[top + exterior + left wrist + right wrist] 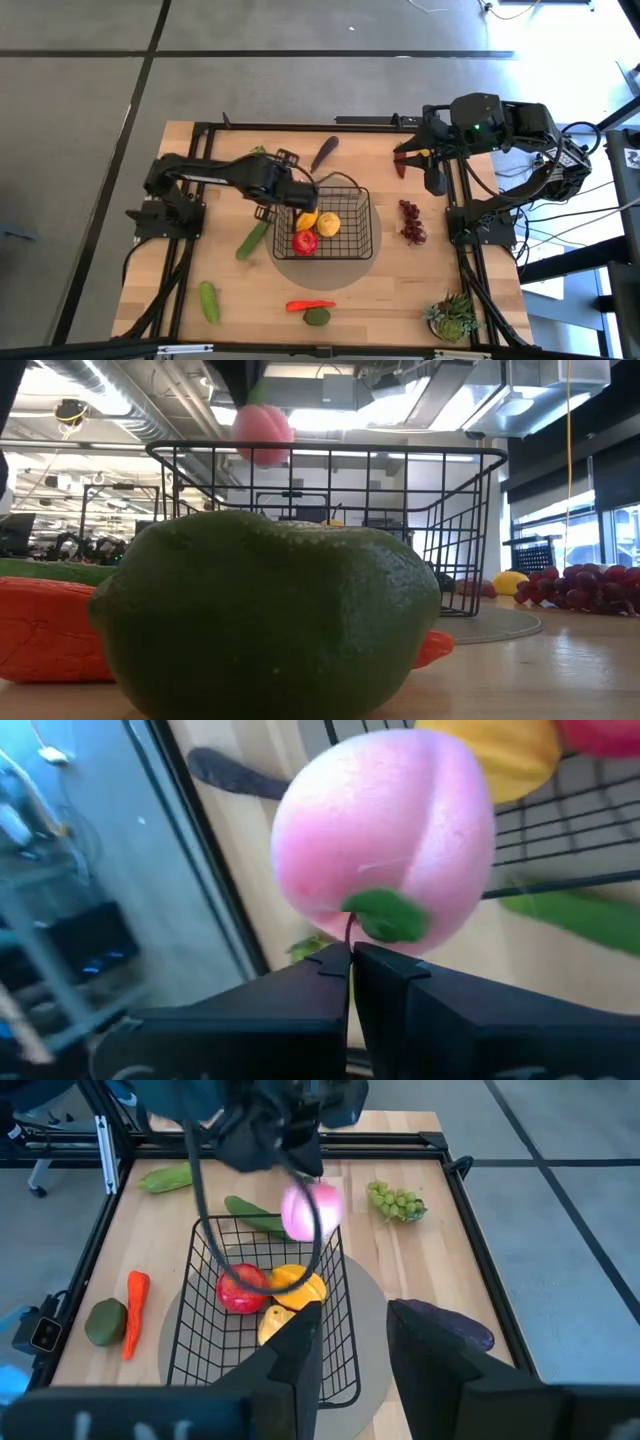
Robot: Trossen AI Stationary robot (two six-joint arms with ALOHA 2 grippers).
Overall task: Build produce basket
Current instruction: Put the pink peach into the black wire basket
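The black wire basket [355, 235] stands mid-table and holds a red tomato [305, 241] and two yellow fruits [328, 224]. My left gripper [350, 952] is shut on a pink peach [385, 830]. The peach hangs over the basket's left far rim [330, 1240] and shows above that rim in the low view [262, 432]. My right gripper [355, 1345] waits open, high by the table's far right, with nothing between its fingers. My left gripper pinches the peach's thin dark stem [349, 928], beside its green leaf [388, 915], between the free ends of its two fingers. The fingers slant down from the table's left. The peach hangs off the fingertips, lifted clear above the basket.
Outside the basket lie a purple eggplant [325, 152], green grapes [397, 1201], two cucumbers [252, 240] [208, 300], a red chilli [310, 305], a round green fruit [317, 317] and dark red grapes [411, 222]. A potted plant [452, 315] stands at the near right corner.
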